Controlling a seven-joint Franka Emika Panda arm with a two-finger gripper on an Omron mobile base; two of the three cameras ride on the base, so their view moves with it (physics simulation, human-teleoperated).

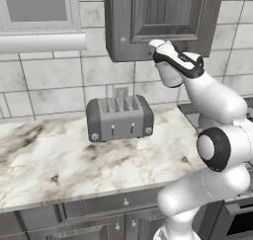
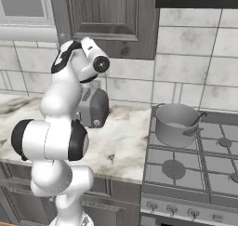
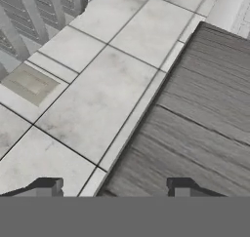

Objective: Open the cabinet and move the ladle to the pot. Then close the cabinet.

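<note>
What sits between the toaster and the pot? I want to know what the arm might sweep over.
In the right base view, only bare marble counter lies between the toaster and the pot, then the stove's edge.

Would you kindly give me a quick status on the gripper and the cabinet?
Gripper open, empty, under the cabinet. Cabinet door looks shut, knob untouched. Pot on the stove, a handle sticking out of it. Toaster below, not blocking.
</note>
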